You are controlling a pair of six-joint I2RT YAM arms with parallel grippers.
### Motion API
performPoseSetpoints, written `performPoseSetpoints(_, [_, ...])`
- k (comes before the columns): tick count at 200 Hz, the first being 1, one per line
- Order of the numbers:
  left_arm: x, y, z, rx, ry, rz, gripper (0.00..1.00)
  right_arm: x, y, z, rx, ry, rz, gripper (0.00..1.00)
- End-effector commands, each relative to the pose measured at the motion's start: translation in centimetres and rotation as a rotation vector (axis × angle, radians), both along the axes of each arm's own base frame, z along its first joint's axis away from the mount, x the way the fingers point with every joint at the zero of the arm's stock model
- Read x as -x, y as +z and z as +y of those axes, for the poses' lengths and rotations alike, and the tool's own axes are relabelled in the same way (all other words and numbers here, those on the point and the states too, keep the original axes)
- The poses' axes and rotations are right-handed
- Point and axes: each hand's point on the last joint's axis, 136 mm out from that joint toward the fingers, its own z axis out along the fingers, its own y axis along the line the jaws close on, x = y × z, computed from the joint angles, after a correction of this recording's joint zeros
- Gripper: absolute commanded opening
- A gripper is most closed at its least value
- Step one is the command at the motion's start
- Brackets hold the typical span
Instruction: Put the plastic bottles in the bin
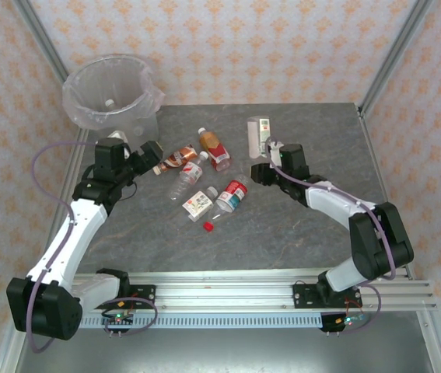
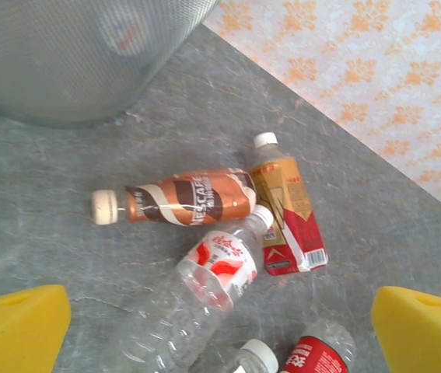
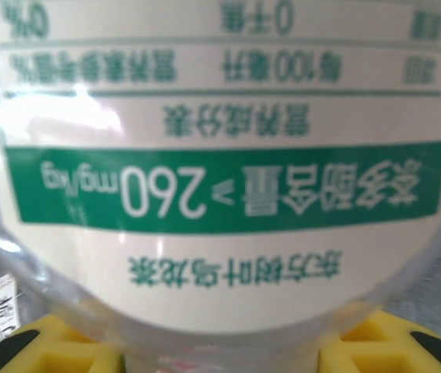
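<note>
The right end effector is closed on a green-and-white-labelled bottle toward the back of the worktop, just right of centre. In the right wrist view its label sits between the yellow pads. Whether the bottle's base touches the worktop cannot be told.

The left end effector stands wide open and holds nothing, its yellow fingers well apart at either side of the left wrist view. It sits just in front of the bin, which stands at the far left corner.

Just right of the left end effector a brown Nescafé bottle lies on its side. An amber bottle with a red label lies against its base. A clear bottle with a red-and-white label lies between the open fingers, its cap close to both of those bottles.

Nearer the arms lie a bottle with a white-and-green label and, beside it, a bottle with a red-and-blue label. A red cap sits on the neck of the red-and-blue-labelled one. All five lie between the two end effectors, outside the bin.
</note>
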Motion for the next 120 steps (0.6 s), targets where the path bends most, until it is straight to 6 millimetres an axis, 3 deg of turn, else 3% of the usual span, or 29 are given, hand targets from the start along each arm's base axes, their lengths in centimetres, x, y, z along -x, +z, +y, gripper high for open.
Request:
performPoseSetpoints(1, [-1.3,1.3,-1.5,0.071,-0.015,-0.080,1.00,-0.3,3.4,1.7,-0.036,0.051,-0.105,0.00])
performPoseSetpoints(57, [-2.3,2.5,-7.5,0.173,-0.166,-0.146,1.00,1.1,4.5,5.5,-0.183,0.131,-0.086,0.00])
performPoseSetpoints(120, [-3.2,2.9,-14.4,0.218,-0.341,-0.117,1.00,2.3,4.3,9.6,-0.155,0.240,-0.093,0.00])
